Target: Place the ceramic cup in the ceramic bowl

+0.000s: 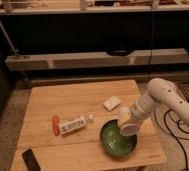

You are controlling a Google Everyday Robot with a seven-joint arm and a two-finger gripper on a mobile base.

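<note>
The green ceramic bowl (117, 140) sits on the wooden table (63, 97) near its front right corner. My white arm reaches in from the right. My gripper (128, 121) is over the bowl's right rim and is part open at the pale ceramic cup (127, 127). The cup is tilted, with its round bottom facing the camera, and hangs just above the inside of the bowl. The fingers themselves are mostly hidden behind the cup.
A white bottle (74, 124) lies left of the bowl with an orange object (55, 125) beside it. A white packet (111, 103) lies behind the bowl. A black object (32, 160) sits at the front left edge. Dark shelving (88, 60) stands behind the table, and cables (175, 125) lie on the floor to the right.
</note>
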